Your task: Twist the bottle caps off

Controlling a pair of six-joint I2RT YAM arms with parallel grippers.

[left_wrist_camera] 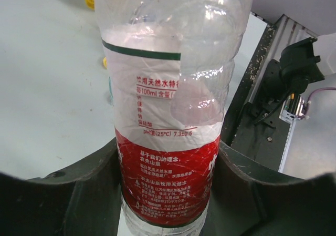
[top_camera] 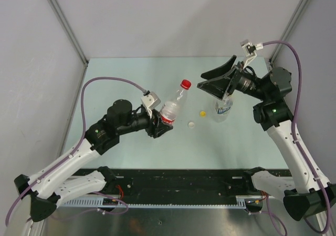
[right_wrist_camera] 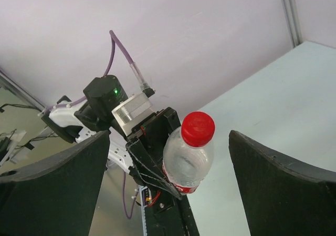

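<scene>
Centre frame, our left gripper (top_camera: 161, 122) clamps the red-labelled bottle (top_camera: 173, 107) by its lower body, red cap (top_camera: 185, 84) tilted toward upper right. Our right gripper (top_camera: 215, 81) gapes wide and empty just right of it. We see yellow cap (top_camera: 202, 112) and white cap (top_camera: 192, 124) loose on the pale green table (top_camera: 131, 73), grey walls (top_camera: 157, 15) around.

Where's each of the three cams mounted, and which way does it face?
Top external: above and behind the bases, looking down on the table; left arm and right arm show.
Left wrist: looks along its left pincer, shut on the red-label bottle; both fingers show.
Right wrist: faces the left arm; open right pincer frames the red cap.
Shared: all three show that bottle.
</scene>
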